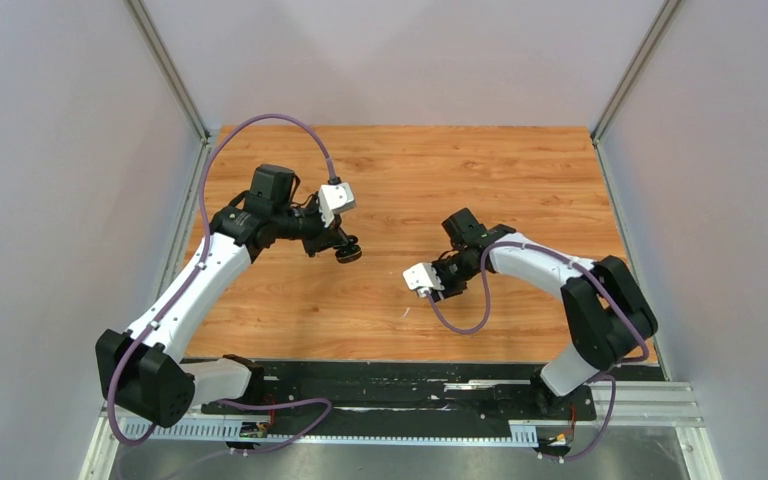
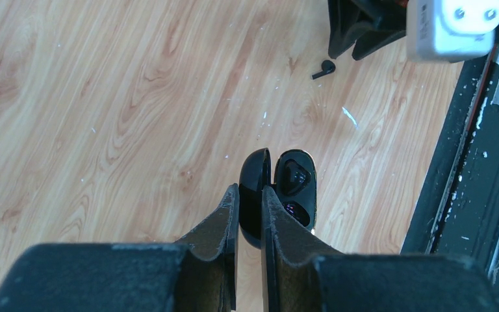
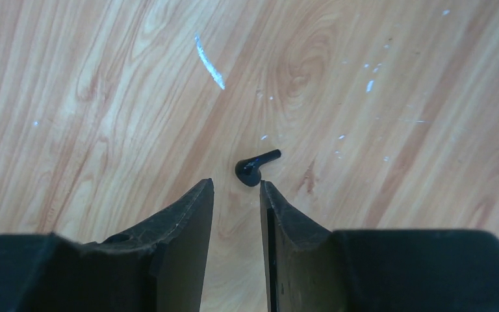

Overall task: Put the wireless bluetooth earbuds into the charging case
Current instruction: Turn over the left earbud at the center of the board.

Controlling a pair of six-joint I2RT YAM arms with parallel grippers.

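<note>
The black charging case (image 2: pixel 295 185) hangs open above the wood, its two sockets facing the left wrist camera. My left gripper (image 2: pixel 250 192) is shut on the case's lid (image 2: pixel 255 175). From above, the case (image 1: pixel 348 254) shows at that gripper's tip, left of centre. One glossy black earbud (image 3: pixel 253 168) lies on the table with its stem pointing right. My right gripper (image 3: pixel 236 185) is open, its fingertips just short of the bud, which touches neither finger. The same earbud (image 2: pixel 323 69) shows in the left wrist view, beside the right gripper's fingers (image 2: pixel 357 29).
The wooden tabletop (image 1: pixel 410 180) is flecked with small white scuffs (image 3: pixel 209 62). A black base rail (image 1: pixel 410 385) runs along the near edge. Grey walls close in both sides. The right wrist's white camera housing (image 1: pixel 422 277) sits just above the earbud's spot.
</note>
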